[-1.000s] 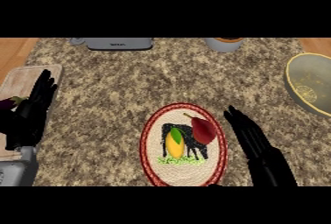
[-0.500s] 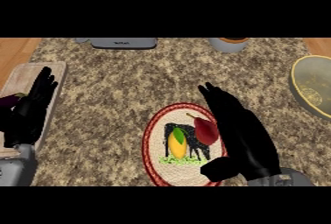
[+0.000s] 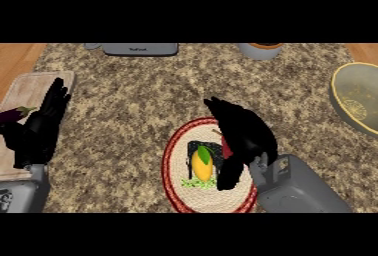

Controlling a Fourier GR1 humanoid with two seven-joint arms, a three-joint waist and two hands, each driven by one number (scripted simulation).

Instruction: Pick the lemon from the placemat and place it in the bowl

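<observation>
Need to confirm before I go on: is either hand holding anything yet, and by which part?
Nothing is held. The right hand is open above the placemat, beside the lemon; the left hand rests open.

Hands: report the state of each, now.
Left hand: open, fingers straight, holding nothing, at the view's left.
Right hand: open, holding nothing, above the placemat, beside the lemon.

The speckled counter [image 3: 140,90] carries a round placemat [image 3: 181,150] at centre. A bowl [image 3: 358,100] is set at right, a cutting board [image 3: 29,87] at left.

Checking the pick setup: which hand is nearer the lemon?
Right. The right hand hangs over the placemat beside the lemon; the left hand rests open far off at the counter's left edge.
</observation>
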